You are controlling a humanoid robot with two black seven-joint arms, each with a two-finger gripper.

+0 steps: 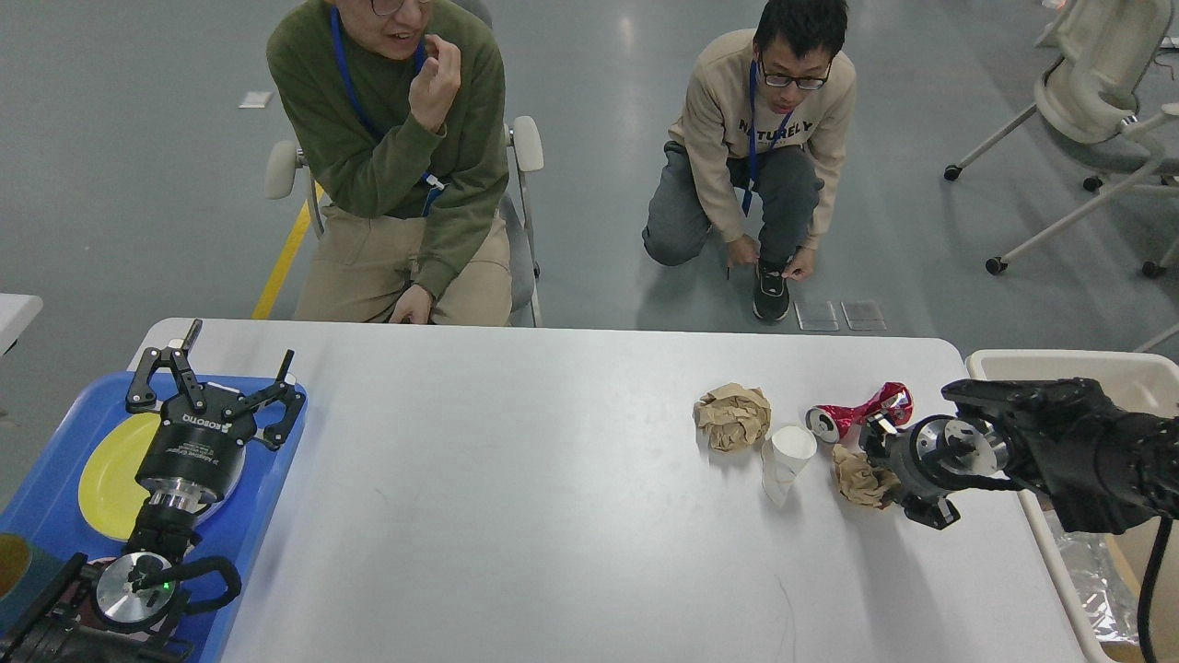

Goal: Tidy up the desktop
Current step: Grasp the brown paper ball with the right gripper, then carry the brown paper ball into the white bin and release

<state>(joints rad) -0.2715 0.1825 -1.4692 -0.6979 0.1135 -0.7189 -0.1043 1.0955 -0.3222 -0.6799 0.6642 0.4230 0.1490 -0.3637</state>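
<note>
The white desktop (516, 497) carries a cluster of litter at its right: a crumpled brown paper ball (732, 416), a white paper cup (787, 458), a crushed red can (861, 410) and a second brown paper wad (855, 474). My right gripper (886, 471) comes in from the right and sits against that second wad, with its dark fingers around the wad's right side. How far they have closed is hidden. My left gripper (235, 354) hangs open and holds nothing over the blue tray (55, 497) at the left.
A yellow plate (106, 474) lies in the blue tray. A beige bin (1059, 364) with a foil-like liner stands off the desktop's right edge. Two people (396, 157) sit and crouch just beyond the far edge. Office chairs (1096, 92) stand at the back right.
</note>
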